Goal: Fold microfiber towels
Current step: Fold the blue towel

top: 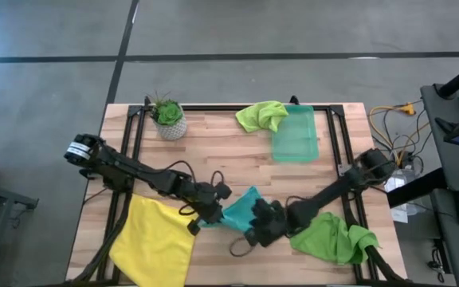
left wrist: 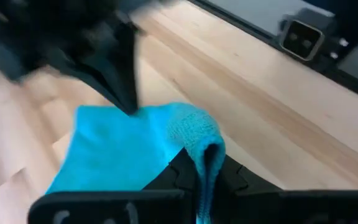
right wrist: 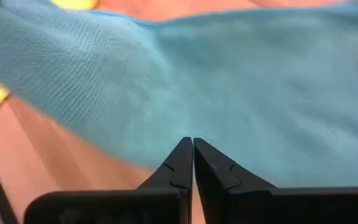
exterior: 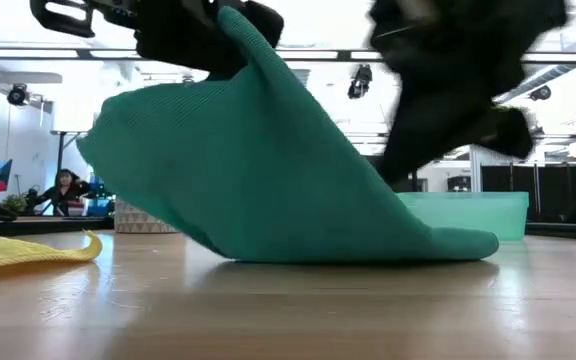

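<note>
The teal towel [top: 241,209] lies at the table's near middle between my two grippers. My left gripper [left wrist: 204,165] is shut on it and holds one end up; in the low view the towel [exterior: 268,170] slopes down from there to its other end [exterior: 458,243], which rests on the table. My right gripper [right wrist: 192,144] is shut, with its tips right at the teal cloth [right wrist: 229,81]. A yellow towel [top: 154,239] lies flat at the near left and a lime green one [top: 333,237] is crumpled at the near right. Another lime green towel [top: 263,115] hangs over the bin's [top: 296,135] rim. My left gripper pinches a folded-over edge of the teal towel [left wrist: 201,134] between its two fingers, and the cloth wraps over their tips. That end is lifted clear of the table [exterior: 223,40]. The rest hangs slack and slopes down to the tabletop. My right gripper has its shut tips against the teal cloth [right wrist: 194,127]; whether any cloth is caught between them, I cannot tell.
A small potted plant [top: 168,119] stands at the far left. The translucent green bin sits at the far right of centre. Cables [top: 393,131] and equipment lie off the table's right edge. Bare wood [top: 213,155] shows across the middle of the table.
</note>
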Robot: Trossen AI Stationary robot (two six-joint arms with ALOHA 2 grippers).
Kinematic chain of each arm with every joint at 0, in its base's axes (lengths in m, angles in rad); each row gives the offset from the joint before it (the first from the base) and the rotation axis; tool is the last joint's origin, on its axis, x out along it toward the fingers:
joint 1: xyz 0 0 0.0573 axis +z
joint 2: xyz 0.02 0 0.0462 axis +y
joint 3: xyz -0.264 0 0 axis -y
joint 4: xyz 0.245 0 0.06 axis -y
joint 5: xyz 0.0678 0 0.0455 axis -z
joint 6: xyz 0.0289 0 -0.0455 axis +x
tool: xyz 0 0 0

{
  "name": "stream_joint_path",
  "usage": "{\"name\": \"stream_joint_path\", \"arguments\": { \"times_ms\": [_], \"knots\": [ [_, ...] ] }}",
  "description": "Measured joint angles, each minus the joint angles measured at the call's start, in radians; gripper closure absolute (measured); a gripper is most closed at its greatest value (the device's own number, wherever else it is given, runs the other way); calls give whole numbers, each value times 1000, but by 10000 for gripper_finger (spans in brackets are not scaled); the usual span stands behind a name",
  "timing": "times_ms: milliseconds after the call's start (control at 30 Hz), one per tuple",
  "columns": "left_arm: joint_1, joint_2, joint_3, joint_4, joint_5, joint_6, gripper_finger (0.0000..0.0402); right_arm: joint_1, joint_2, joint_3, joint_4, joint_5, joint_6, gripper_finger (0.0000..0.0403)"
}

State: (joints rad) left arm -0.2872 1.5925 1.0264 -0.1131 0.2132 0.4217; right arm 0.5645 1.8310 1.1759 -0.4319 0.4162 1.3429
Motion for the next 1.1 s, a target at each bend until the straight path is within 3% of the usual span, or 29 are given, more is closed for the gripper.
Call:
{"name": "stream_joint_path", "arguments": {
  "times_ms": [233,533,800,1100],
  "knots": [
    [34,171,189,-208,127,95,401,182,-45,1,-116,117,312,394],
    [87,386,569,-499,198,232,401,359,-24,10,-139,266,624,394],
    [139,561,858,-740,250,271,401,418,-14,45,-250,269,692,394],
    [183,649,1036,-762,266,272,401,431,-14,47,-325,269,686,394]
  ]
}}
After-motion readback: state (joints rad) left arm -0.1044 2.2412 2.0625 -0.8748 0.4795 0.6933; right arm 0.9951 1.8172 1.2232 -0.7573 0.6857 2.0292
